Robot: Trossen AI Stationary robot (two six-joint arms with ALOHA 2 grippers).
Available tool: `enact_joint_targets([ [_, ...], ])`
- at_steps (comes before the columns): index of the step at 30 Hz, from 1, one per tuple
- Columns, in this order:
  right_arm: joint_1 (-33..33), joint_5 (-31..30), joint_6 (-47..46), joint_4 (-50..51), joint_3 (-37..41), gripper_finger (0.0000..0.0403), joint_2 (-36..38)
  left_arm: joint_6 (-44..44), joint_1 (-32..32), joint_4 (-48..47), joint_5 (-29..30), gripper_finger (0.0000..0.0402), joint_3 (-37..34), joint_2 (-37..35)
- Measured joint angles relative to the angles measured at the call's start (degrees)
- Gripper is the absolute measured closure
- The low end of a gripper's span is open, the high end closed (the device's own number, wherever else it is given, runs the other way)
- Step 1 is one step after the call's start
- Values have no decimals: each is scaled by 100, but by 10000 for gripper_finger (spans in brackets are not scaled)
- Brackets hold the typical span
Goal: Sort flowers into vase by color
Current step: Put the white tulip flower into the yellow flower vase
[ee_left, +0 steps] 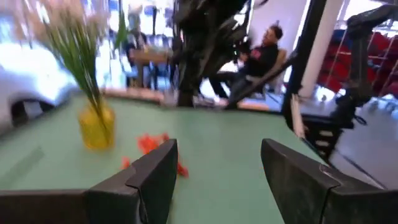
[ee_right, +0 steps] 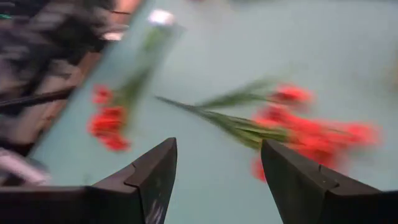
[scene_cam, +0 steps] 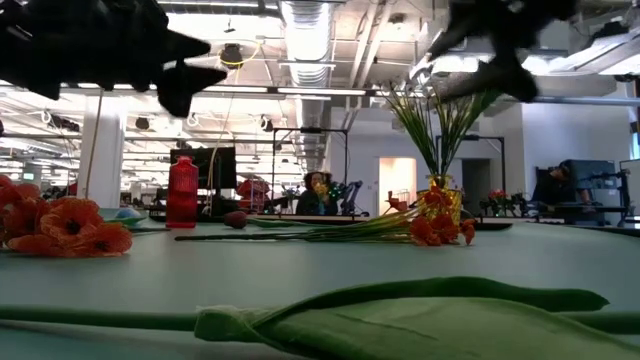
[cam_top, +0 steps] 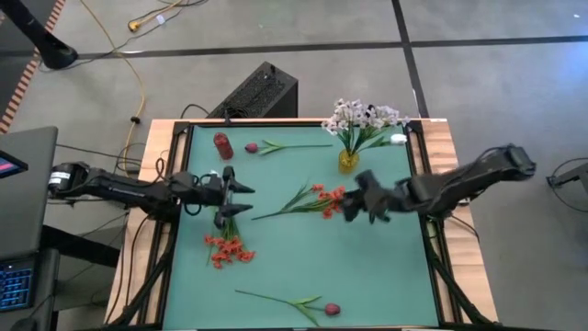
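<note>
A black box (cam_top: 261,90) sits on the floor at upper centre, beyond the green surface (cam_top: 367,267). A yellow cable (cam_top: 138,87) trails at upper left. A laptop (cam_top: 16,280) glows at lower left.

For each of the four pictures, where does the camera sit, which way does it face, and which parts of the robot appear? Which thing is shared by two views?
High view: above, facing down on the table; both arms, left gripper, right gripper.
Low view: at table height, facing the room; grippers overhead.
Left wrist view: looks across to the yellow vase; own open fingers.
Right wrist view: looks down on the orange-red spray; own open fingers.
Shared: the yellow vase, in high and left wrist views.
</note>
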State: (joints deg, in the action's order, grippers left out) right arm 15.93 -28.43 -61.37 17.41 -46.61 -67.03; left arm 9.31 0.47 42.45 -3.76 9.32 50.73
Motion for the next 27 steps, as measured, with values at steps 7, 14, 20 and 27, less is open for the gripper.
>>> enact_joint_targets([
  [7,178,-123,1351,-1665,-165,143,-1211,860,-606,-1258,2373,182,-2,-52],
  [14,-162,47,2084,-1730,-472,143,-1538,2302,-612,-3882,2933,182,341,-350],
  [20,-267,87,3038,-2734,-632,143,-1724,4105,-690,-7101,3108,182,1225,-565],
  [27,-266,309,4292,-3008,-719,143,-1856,5885,-801,-8426,2909,182,1454,-474],
])
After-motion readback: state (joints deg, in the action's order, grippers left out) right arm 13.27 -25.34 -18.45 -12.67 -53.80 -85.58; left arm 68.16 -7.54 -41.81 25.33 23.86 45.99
